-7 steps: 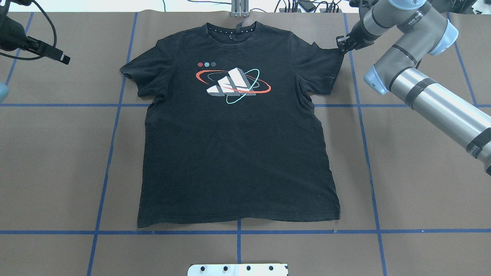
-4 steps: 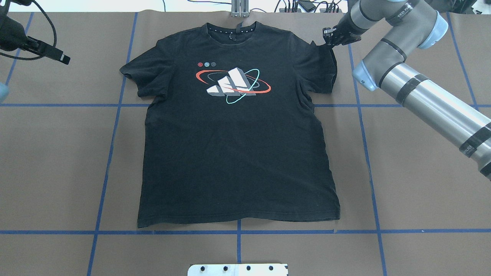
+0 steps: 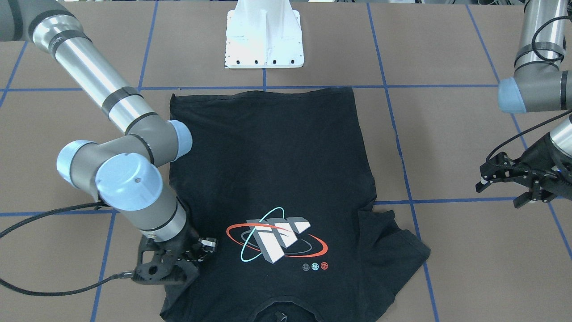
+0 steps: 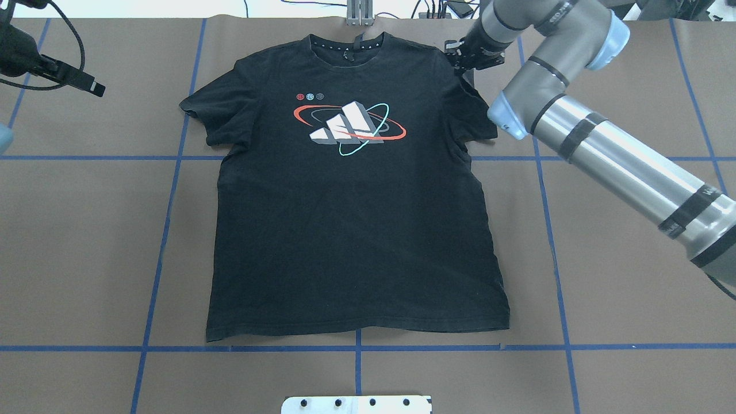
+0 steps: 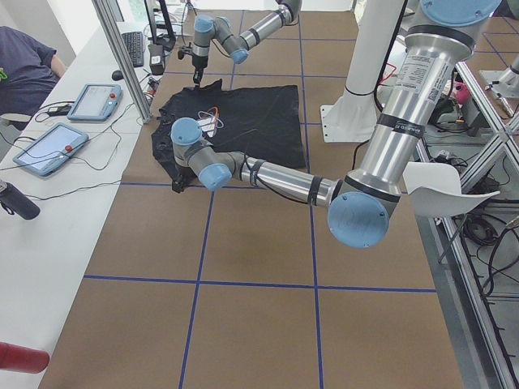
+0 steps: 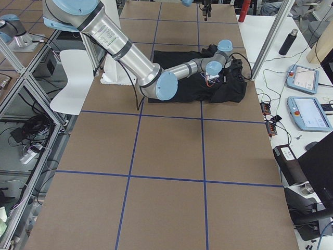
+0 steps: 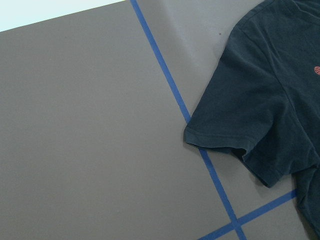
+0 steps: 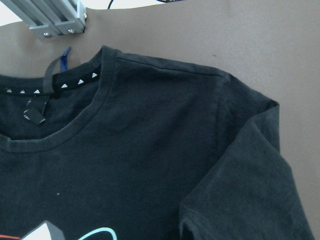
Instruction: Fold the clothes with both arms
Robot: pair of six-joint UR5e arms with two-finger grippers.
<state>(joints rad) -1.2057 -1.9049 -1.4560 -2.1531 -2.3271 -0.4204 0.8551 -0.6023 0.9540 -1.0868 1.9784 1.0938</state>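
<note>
The black T-shirt [image 4: 356, 230] lies flat on the brown table, logo [image 4: 348, 129] facing up and collar at the far edge. My right gripper [image 4: 468, 56] is over its right shoulder, shut on the right sleeve [image 4: 480, 112], which is drawn inward over the shirt. In the front-facing view the right gripper [image 3: 203, 250] sits beside the logo. The right wrist view shows the folded sleeve [image 8: 250, 180] beside the collar. My left gripper [image 4: 92, 86] is open and empty, well left of the left sleeve [image 7: 250, 115]; it also shows in the front-facing view [image 3: 498, 194].
Blue tape lines [image 4: 167, 230] grid the table. The white base plate [image 4: 356, 404] is at the near edge. An aluminium profile [image 4: 359, 12] and cables lie behind the collar. A desk with tablets [image 5: 89, 101] stands beyond the far edge.
My right gripper has moved left, from outside the shirt to over its right shoulder, dragging the right sleeve inward. The left arm has not moved.
</note>
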